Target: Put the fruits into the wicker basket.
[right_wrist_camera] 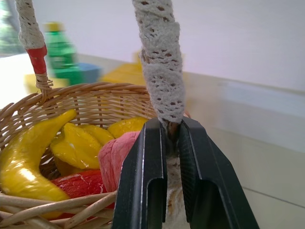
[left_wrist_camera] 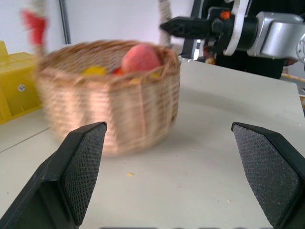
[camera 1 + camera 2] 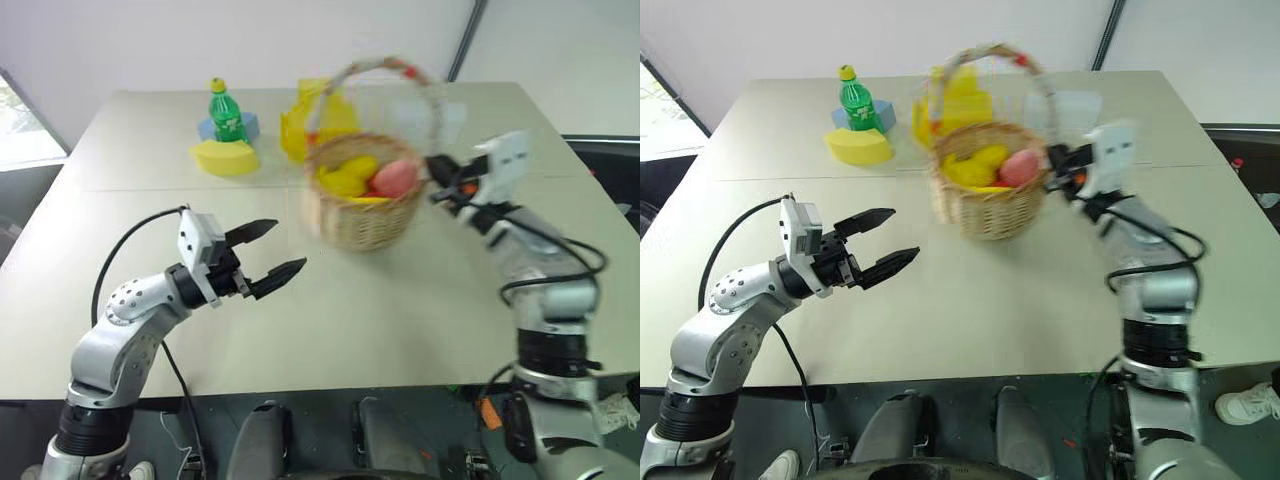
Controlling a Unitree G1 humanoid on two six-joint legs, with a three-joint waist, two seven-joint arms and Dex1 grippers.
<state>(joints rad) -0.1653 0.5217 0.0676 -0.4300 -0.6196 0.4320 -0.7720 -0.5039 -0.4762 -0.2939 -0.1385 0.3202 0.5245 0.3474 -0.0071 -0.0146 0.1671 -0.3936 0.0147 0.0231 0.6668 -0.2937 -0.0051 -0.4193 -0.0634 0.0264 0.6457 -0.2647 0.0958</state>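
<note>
The wicker basket (image 3: 365,215) hangs in my right gripper, moving above the table's middle, its arched handle (image 3: 385,68) wrapped in white cloth with red bands. Inside lie the fruits: a yellow banana (image 1: 24,157), other yellow fruits (image 3: 348,177), a pink peach (image 3: 397,178) and a red one (image 1: 76,183). My right gripper (image 1: 171,129) is shut on the handle's foot at the basket's right rim, also seen from the head (image 3: 437,185). My left gripper (image 3: 275,250) hangs open over the table, left of and nearer than the basket, pointing at it with nothing between its fingers.
Behind the basket are a yellow boxy block (image 3: 315,120), a green soda bottle (image 3: 227,115), a pale yellow half-round wedge (image 3: 225,158) and a blue piece (image 3: 248,126). The table's front edge (image 3: 330,385) runs just below both arms.
</note>
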